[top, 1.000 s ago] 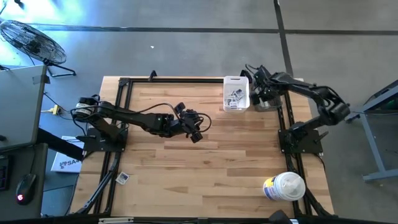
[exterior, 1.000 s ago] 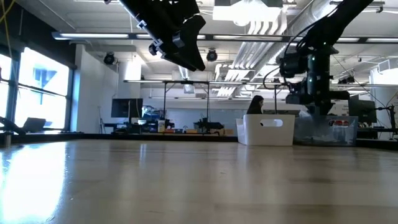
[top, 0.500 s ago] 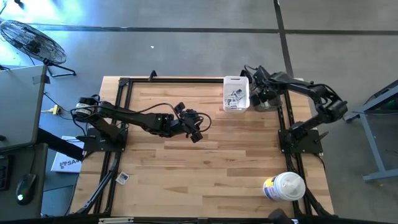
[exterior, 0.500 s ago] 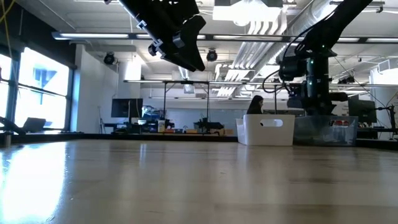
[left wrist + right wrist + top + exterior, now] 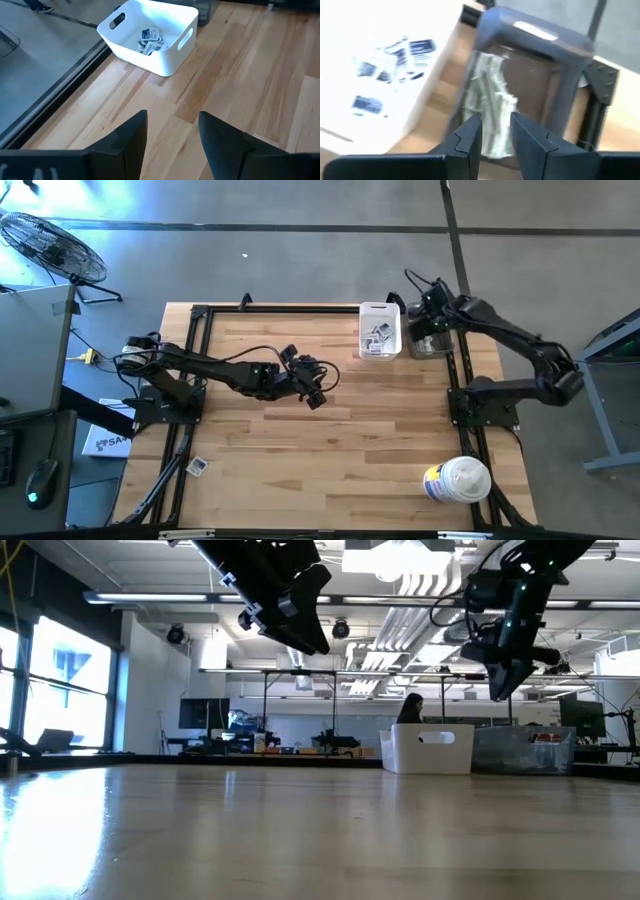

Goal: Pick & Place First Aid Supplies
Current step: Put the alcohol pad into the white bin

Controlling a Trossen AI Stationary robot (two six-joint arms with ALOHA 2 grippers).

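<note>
First aid supplies lie in two containers at the table's far right: white square packets (image 5: pixel 151 40) with blue-grey print sit loose on the floor of the white bin (image 5: pixel 380 329), and pale green-beige strips (image 5: pixel 487 107) are heaped in the clear bin (image 5: pixel 432 340) just beside it.

The right gripper (image 5: pixel 495 132) hangs above the clear bin, raised off the pile. Its fingers are a narrow gap apart with nothing visible between them. The left gripper (image 5: pixel 170 132) waits over the middle of the table, well apart from both bins. Its fingers are spread and empty.

These packets look very light, thin and flexible, probably with a slick paper or film skin. Lying flat, they offer little for a finger to get under, and in a heap they are likely to slide or come up several at once. The best hold is probably across the narrow width of a strip whose edge stands proud of the pile, pinched near its middle so it does not droop or swing. A firm squeeze should do no harm. The greater risk is a packet slipping out or clinging to a neighbour
</note>
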